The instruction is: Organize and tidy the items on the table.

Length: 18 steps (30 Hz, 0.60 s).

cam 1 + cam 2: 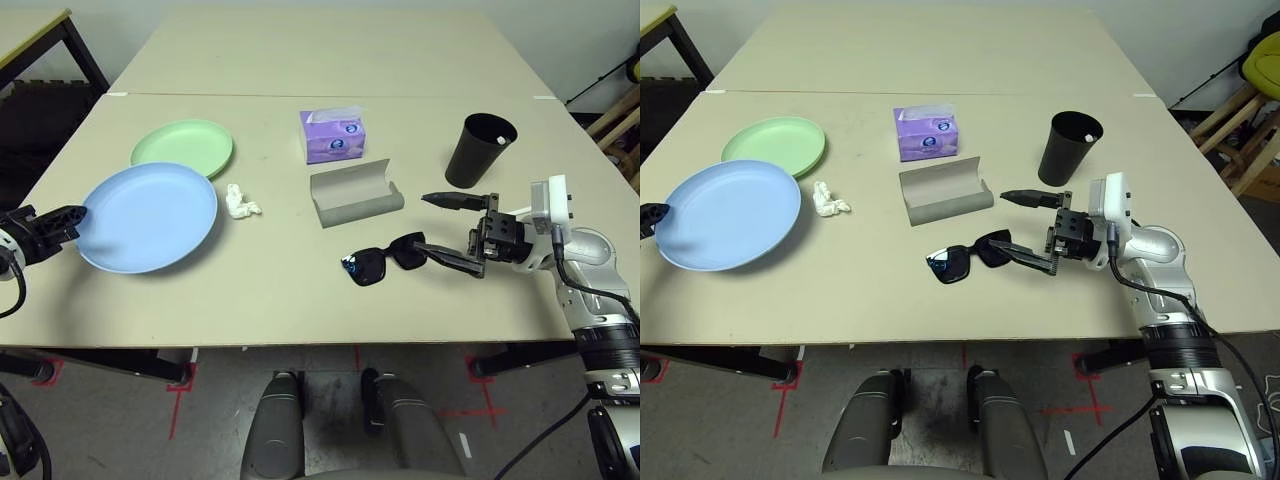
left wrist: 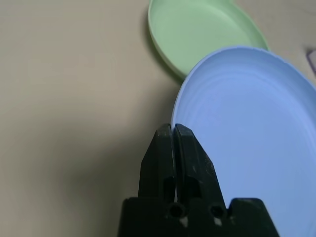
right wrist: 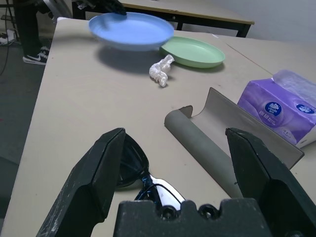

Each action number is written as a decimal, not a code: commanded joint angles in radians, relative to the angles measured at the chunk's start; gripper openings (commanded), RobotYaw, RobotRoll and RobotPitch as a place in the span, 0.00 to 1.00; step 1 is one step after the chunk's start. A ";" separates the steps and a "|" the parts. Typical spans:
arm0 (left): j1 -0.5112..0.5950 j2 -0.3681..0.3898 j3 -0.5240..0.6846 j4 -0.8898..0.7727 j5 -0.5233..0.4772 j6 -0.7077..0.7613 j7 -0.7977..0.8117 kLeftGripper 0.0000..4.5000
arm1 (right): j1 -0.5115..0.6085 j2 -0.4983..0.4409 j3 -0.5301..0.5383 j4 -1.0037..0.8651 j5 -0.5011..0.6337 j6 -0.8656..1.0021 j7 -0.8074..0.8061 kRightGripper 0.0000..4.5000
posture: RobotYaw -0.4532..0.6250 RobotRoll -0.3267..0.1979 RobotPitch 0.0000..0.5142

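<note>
Lifting: L gripper shut on rim of blue plate, raised nr green plate
R gripper: wide open, empty, by sunglasses
Case: open, empty
Tissue wad: loose on table
Stacking: unfinished, appears early

Matte beige rect. bench: round pale green plate on L side, crumpled white tissue wad nr it. Purple/white tissue box mid-bench, open grey oblong glasses case just in front, black plastic-framed sunglasses closer to robot; black tapered cup upright on R.
</note>
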 commanded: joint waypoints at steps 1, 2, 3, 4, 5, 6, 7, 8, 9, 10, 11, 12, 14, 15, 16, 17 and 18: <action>-0.092 -0.002 -0.044 0.089 0.033 -0.053 0.022 0.01 | -0.003 -0.003 0.013 0.011 -0.005 -0.011 0.006 1.00 | 0.56 0.62 0.26; -0.120 -0.008 -0.058 0.117 0.044 -0.070 0.027 0.01 | -0.005 -0.003 0.013 0.013 -0.005 -0.012 0.006 1.00 | 0.56 0.62 0.26; -0.150 -0.015 -0.074 0.148 0.057 -0.092 0.031 0.01 | -0.007 -0.002 0.014 0.015 -0.005 -0.013 0.006 1.00 | 0.56 0.62 0.26; -0.177 -0.022 -0.086 0.176 0.068 -0.111 0.036 0.01 | -0.009 -0.002 0.014 0.017 -0.005 -0.014 0.005 1.00 | 0.56 0.62 0.26; -0.206 -0.032 -0.101 0.203 0.077 -0.129 0.039 0.01 | -0.011 -0.002 0.013 0.018 -0.003 -0.015 0.003 1.00 | 0.56 0.62 0.26; -0.230 -0.040 -0.114 0.226 0.086 -0.145 0.040 0.01 | -0.014 -0.002 0.012 0.020 -0.002 -0.017 0.001 1.00 | 0.56 0.62 0.26; -0.256 -0.052 -0.127 0.249 0.095 -0.163 0.045 0.01 | -0.018 -0.001 0.007 0.023 0.001 -0.015 -0.007 1.00 | 0.56 0.62 0.26; -0.278 -0.063 -0.137 0.269 0.103 -0.179 0.049 0.01 | -0.023 0.001 0.002 0.026 0.004 -0.012 -0.017 1.00 | 0.56 0.62 0.26; -0.301 -0.075 -0.148 0.289 0.111 -0.196 0.052 0.01 | -0.028 0.005 -0.007 0.031 0.009 -0.007 -0.032 1.00 | 0.56 0.62 0.26; -0.320 -0.086 -0.157 0.306 0.118 -0.211 0.056 0.01 | -0.032 0.007 -0.014 0.034 0.015 0.002 -0.045 1.00 | 0.56 0.62 0.25; -0.338 -0.098 -0.164 0.323 0.124 -0.226 0.059 0.01 | -0.035 0.008 -0.018 0.037 0.018 0.005 -0.054 1.00 | 0.56 0.62 0.25; -0.354 -0.107 -0.170 0.338 0.129 -0.238 0.060 0.01 | -0.036 0.008 -0.019 0.037 0.019 0.008 -0.060 1.00 | 0.55 0.62 0.25; -0.378 -0.124 -0.182 0.362 0.137 -0.254 0.057 0.01 | -0.032 0.009 -0.022 0.031 0.025 0.020 -0.071 1.00 | 0.55 0.62 0.25; -0.388 -0.130 -0.187 0.373 0.140 -0.261 0.056 0.01 | -0.029 0.010 -0.024 0.028 0.029 0.029 -0.079 1.00 | 0.55 0.62 0.25; -0.395 -0.133 -0.190 0.383 0.143 -0.268 0.055 0.01 | -0.025 0.010 -0.025 0.023 0.031 0.037 -0.084 1.00 | 0.55 0.62 0.25; -0.402 -0.136 -0.193 0.391 0.145 -0.273 0.055 0.01 | -0.022 0.009 -0.024 0.017 0.033 0.046 -0.088 1.00 | 0.55 0.62 0.25; -0.407 -0.138 -0.195 0.399 0.148 -0.278 0.054 0.01 | -0.016 0.008 -0.025 0.010 0.038 0.065 -0.096 1.00 | 0.55 0.62 0.25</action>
